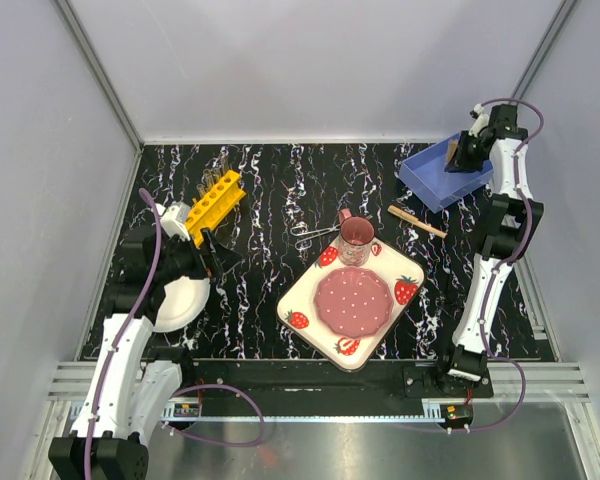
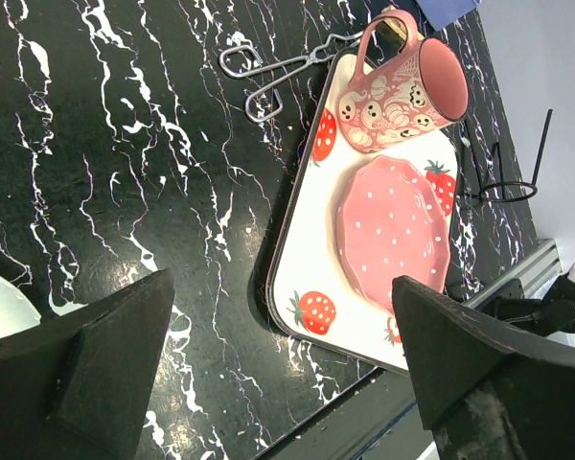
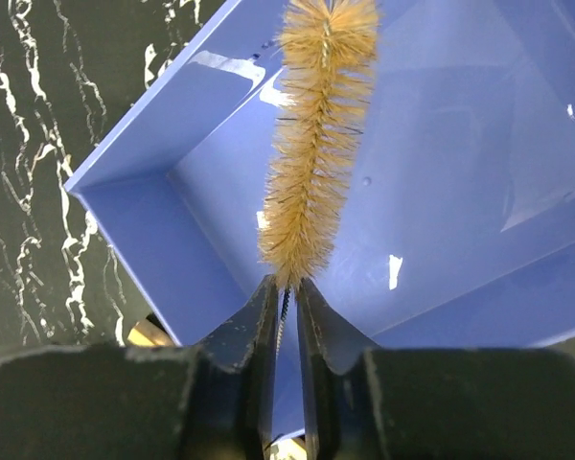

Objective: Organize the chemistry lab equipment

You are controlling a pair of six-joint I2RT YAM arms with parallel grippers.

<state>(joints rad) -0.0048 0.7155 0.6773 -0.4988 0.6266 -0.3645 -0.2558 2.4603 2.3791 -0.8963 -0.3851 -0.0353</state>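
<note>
My right gripper (image 3: 286,287) is shut on the wire stem of a tan bristle brush (image 3: 316,134) and holds it over the blue bin (image 3: 479,144) at the back right (image 1: 435,175). My left gripper (image 2: 283,374) is open and empty, above the table left of the strawberry tray. The yellow rack (image 1: 215,205) with thin clear tubes stands at the back left. The metal loop-handled tongs (image 1: 310,235) lie left of the pink mug, and show in the left wrist view (image 2: 268,72). A wooden stick (image 1: 417,221) lies in front of the bin.
A strawberry-print tray (image 1: 400,262) in the middle carries a pink mug (image 1: 356,237) and a pink dish (image 1: 352,302). A round white plate (image 1: 183,303) lies at the left under my left arm. White walls close in the table.
</note>
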